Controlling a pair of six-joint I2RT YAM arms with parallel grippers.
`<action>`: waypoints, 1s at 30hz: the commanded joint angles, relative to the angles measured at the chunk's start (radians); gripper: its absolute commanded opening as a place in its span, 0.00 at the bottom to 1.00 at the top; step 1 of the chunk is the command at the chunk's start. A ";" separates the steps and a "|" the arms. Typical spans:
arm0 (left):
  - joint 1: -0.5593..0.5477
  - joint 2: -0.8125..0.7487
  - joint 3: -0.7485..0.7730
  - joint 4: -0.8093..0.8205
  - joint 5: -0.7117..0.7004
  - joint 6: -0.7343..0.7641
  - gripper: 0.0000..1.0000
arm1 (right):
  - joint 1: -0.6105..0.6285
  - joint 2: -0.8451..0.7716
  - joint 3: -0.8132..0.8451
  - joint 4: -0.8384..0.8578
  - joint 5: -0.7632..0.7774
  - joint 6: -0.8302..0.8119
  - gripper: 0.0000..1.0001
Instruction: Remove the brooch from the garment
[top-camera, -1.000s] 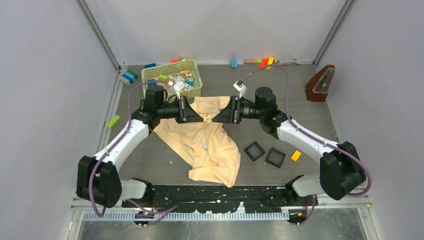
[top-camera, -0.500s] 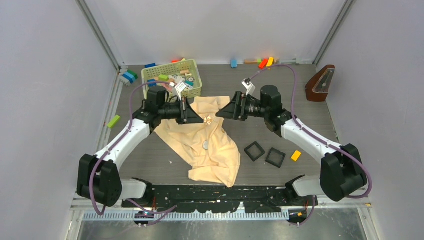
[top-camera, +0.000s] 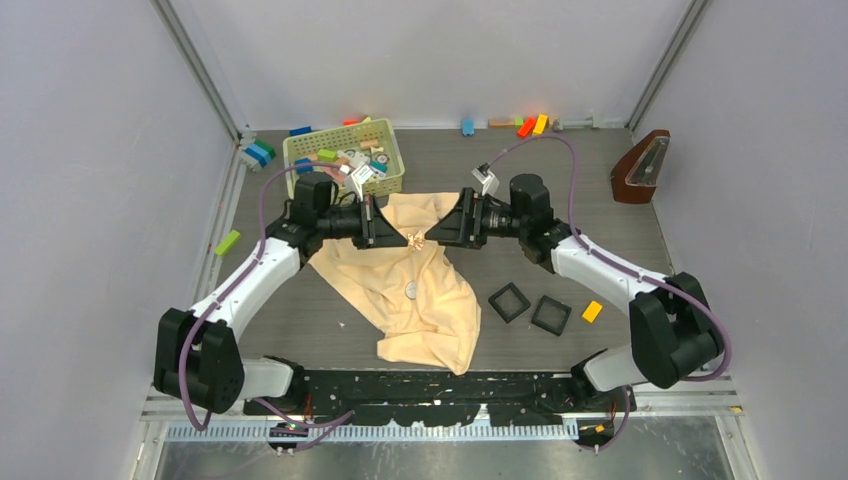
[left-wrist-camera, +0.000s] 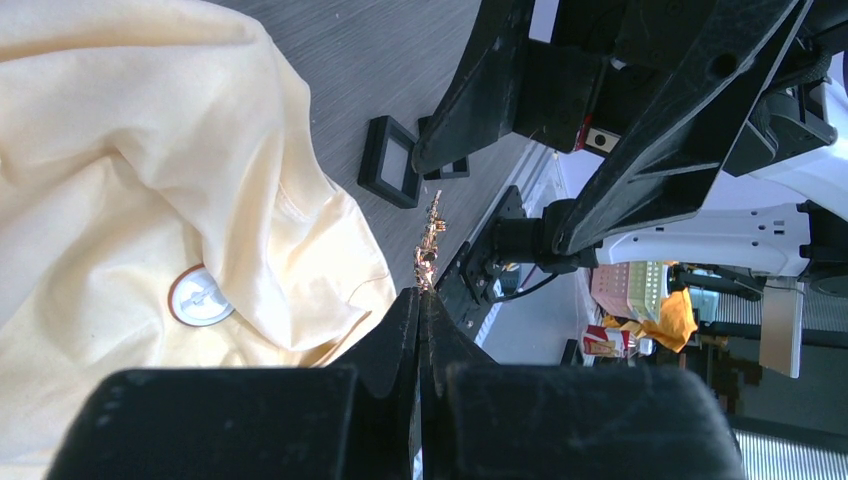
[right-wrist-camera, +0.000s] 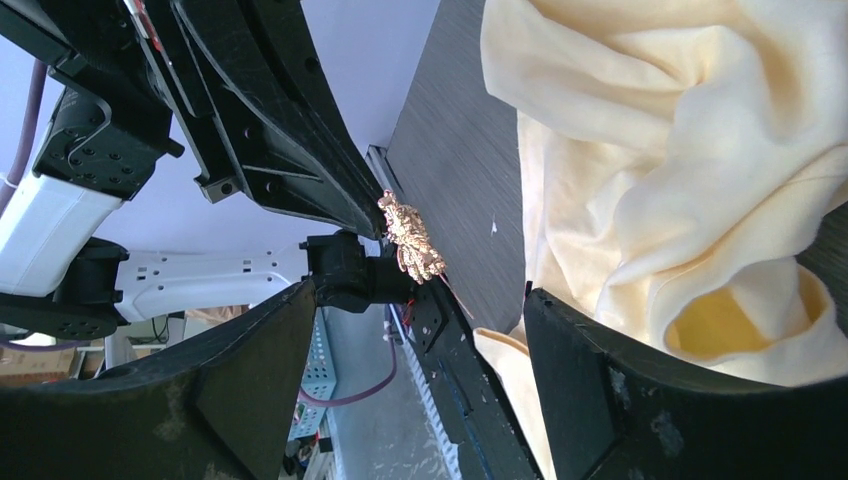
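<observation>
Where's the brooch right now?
Top view, centre: the brooch is pinched by the left gripper, over the cream garment, facing the open right gripper.

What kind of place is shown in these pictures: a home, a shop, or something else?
Most likely a robotics lab test booth: the left arm and right arm bolted at the table edge, plain grey walls, and unrelated props: a basket of toy blocks, a metronome, a cream garment.
</observation>
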 joint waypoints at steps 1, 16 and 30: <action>-0.004 -0.003 0.011 0.026 0.025 -0.002 0.00 | 0.019 0.008 0.019 0.095 -0.043 0.035 0.79; -0.007 0.016 0.008 0.026 0.011 0.001 0.00 | 0.025 0.022 0.020 0.225 -0.108 0.161 0.68; -0.016 0.025 0.005 0.047 0.021 -0.013 0.00 | 0.036 0.072 0.028 0.331 -0.120 0.241 0.66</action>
